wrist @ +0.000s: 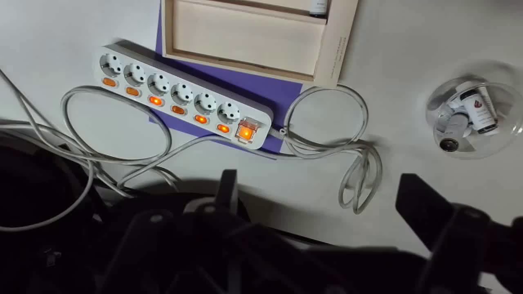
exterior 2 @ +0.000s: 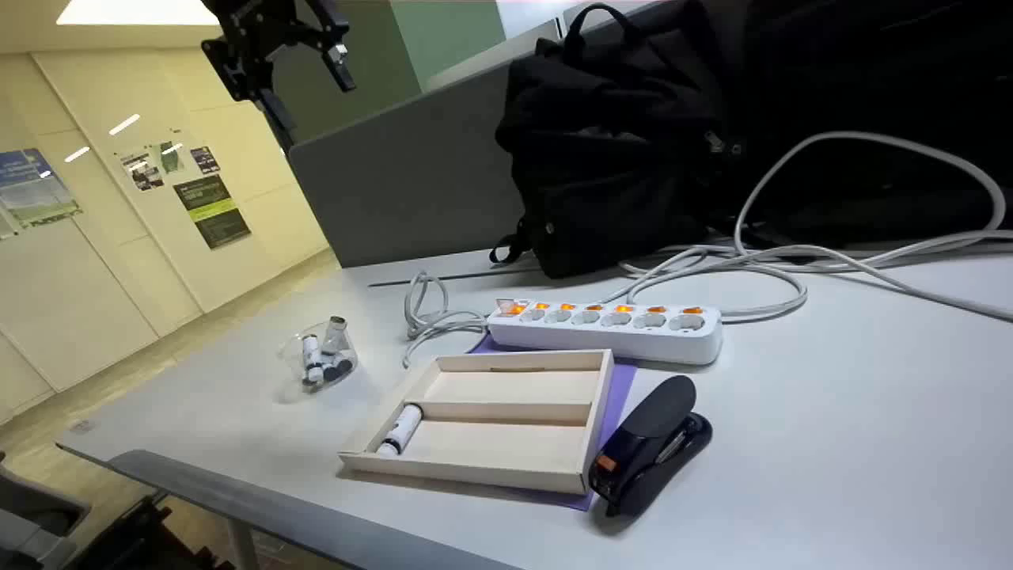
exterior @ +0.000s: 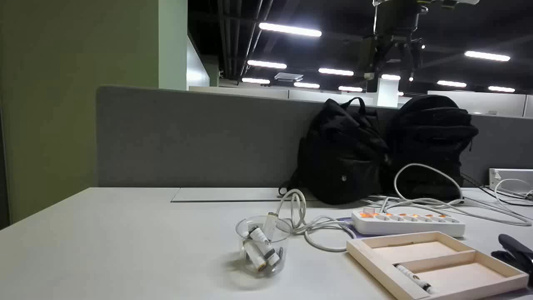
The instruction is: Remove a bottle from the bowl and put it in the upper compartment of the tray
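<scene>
In an exterior view, a clear bowl [exterior: 285, 246] stands on the worktop [exterior: 145, 246], several small bottles [exterior: 259, 237] heaped inside; one leaning bottle [exterior: 270, 227] has its dark end up at the rim. Jaws well above the worktop. In an exterior view, wooden tray [exterior 2: 467, 470]: a lone bottle [exterior 2: 403, 428] lies in the nearer compartment [exterior 2: 491, 447]; the far compartment [exterior 2: 514, 387] is probably the target. Wrist view: jaws spread, holding nothing. Judgement: bottle light, stiff, smooth, prone to roll; pinch the leaning one just below its dark end, gently, as the bowl may skid.
</scene>
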You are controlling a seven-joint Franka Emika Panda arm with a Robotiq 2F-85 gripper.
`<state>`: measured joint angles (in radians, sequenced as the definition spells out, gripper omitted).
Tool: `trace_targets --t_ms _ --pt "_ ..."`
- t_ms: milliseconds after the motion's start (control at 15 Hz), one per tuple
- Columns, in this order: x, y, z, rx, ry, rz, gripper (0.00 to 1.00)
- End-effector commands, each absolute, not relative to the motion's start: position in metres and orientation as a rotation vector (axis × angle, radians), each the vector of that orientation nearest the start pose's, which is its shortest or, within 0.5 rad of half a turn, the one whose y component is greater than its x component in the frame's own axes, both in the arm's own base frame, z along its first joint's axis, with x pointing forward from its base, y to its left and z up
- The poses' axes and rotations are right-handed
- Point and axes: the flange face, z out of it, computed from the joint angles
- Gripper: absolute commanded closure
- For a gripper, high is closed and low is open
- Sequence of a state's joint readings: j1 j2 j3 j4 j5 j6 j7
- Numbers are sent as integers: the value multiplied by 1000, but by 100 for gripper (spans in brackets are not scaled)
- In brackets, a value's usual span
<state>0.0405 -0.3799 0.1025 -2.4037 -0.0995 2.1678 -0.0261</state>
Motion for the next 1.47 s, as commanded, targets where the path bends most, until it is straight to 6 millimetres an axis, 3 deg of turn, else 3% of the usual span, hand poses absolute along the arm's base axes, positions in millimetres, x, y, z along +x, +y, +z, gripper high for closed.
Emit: trace_targets --t_ms 0,1133,1267,1400 --pt "440 61 470 -3230 -348 -239 0" --pt "440 62 470 -3230 -348 -241 0" --pt "459 36 456 -3239 -292 -249 0" --pt "467 27 450 -3251 -279 -279 0"
